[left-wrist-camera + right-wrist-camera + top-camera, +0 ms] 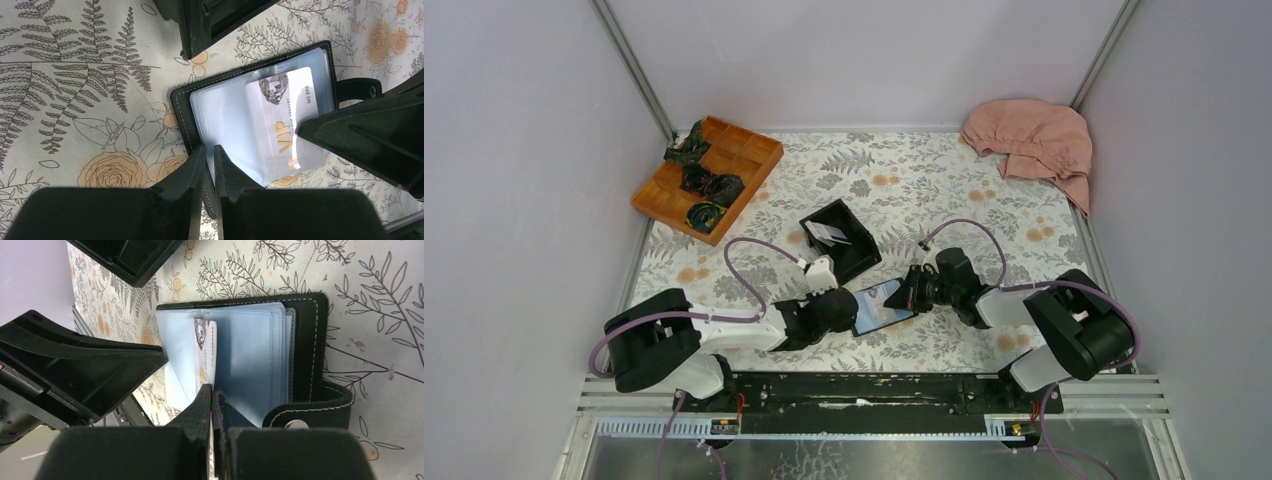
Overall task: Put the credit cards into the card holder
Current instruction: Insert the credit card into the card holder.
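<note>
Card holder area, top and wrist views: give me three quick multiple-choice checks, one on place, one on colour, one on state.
1. Where does the black box stand relative to the card holder?
A. Just beyond it, on the far side
B. On its near side
C. On top of it

2. What colour is the VIP lettering on the credit card?
A. Red
B. Gold
C. Green

3. What is the right gripper doing?
A. Open, holding nothing
B. Shut on the black box
C. Shut on the credit card

Answers:
1 A: the top view shows the box just beyond the open holder.
2 B: the left wrist view shows gold letters.
3 C: the right wrist view shows it pinching the card's edge at a sleeve.
</note>
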`<state>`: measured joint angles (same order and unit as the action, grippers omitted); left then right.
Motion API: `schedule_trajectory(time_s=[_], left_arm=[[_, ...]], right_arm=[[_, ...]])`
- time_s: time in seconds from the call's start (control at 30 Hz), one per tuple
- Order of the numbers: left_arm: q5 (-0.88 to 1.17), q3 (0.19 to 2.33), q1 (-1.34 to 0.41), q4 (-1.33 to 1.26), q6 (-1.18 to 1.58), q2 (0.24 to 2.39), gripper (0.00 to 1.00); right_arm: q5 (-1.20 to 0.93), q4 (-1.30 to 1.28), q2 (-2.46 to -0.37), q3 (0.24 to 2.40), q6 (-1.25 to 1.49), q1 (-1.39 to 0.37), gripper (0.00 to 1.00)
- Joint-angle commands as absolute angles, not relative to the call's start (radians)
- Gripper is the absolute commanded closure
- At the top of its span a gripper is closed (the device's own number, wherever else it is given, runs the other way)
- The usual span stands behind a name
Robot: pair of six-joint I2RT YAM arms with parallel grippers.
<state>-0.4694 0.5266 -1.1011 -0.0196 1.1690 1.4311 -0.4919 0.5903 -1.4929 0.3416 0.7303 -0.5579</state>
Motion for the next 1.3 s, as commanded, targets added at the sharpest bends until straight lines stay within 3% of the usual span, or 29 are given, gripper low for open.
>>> schedule_trajectory(time_s=[0.0, 0.5, 0.67, 0.77, 0.97, 1.27], left_arm=[[-0.522, 0.533, -1.108, 0.118, 1.158, 1.470, 0.83], [-0.509, 0.537, -1.110, 0.142, 1.168, 1.486, 0.84], [-0.511, 0.531, -1.112, 0.143, 1.167, 1.473, 0.84], [-0.512, 0.523, -1.111, 0.143, 1.171, 1.465, 0.85], [-0.510, 0.520, -1.112, 0.140, 1.174, 1.468, 0.85], [-0.511, 0.527, -1.115, 0.136, 1.174, 1.469, 0.86]], right_arm=[[-0.528, 0.510, -1.533, 0.303, 0.696, -0.563, 1.00], [-0.424, 0.484, -1.568, 0.344, 0.691, -0.646, 0.99], [-0.273, 0.347, -1.548, 0.403, 0.641, -0.737, 0.60], [-0.196, 0.249, -1.508, 0.434, 0.617, -0.761, 0.46], [-0.105, 0.124, -1.424, 0.473, 0.587, -0.776, 0.41], [-0.086, 0.091, -1.428, 0.510, 0.576, -0.826, 0.45]])
